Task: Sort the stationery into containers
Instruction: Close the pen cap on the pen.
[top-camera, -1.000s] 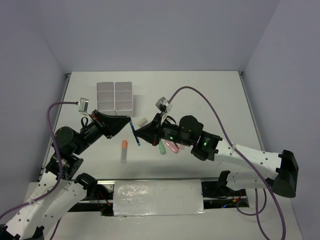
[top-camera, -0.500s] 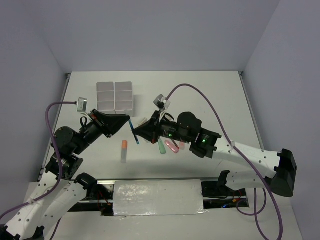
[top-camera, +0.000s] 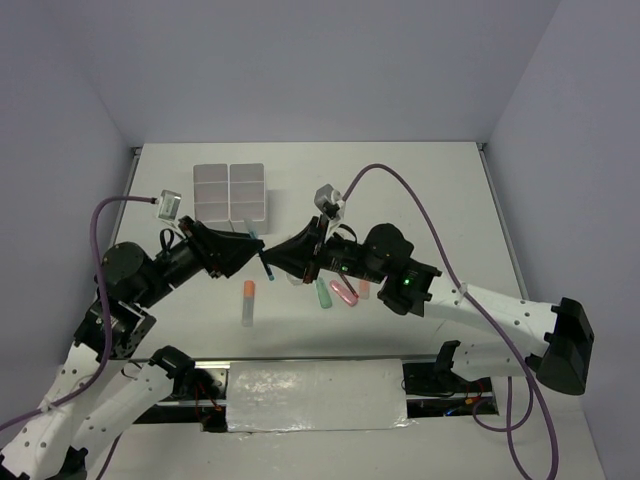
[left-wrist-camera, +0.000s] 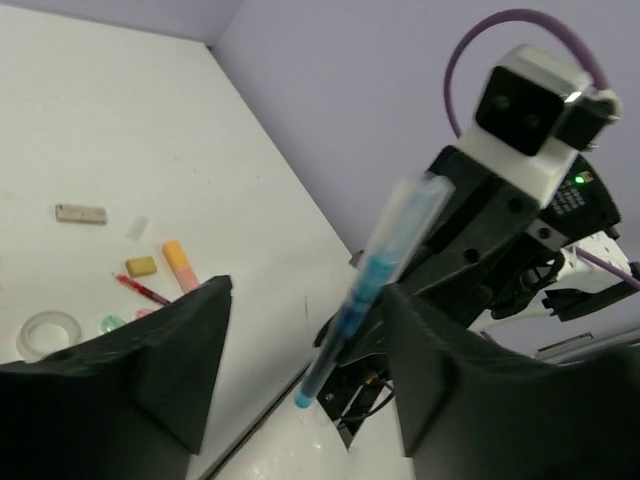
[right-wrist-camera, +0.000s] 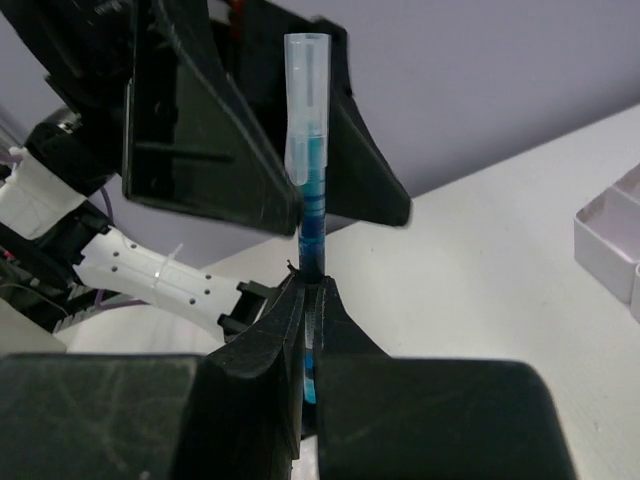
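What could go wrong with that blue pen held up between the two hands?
The right hand pinches the blue pen near its lower end, while the left hand stands open around it. If the right lets go before the left closes, the pen could fall. The hands are also close and might knock together.

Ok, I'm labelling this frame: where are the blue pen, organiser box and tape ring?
blue pen (right-wrist-camera: 312, 215), right wrist view, blue barrel.
organiser box (top-camera: 229, 190), top external view, centre divider.
tape ring (left-wrist-camera: 24, 336), left wrist view, left band.
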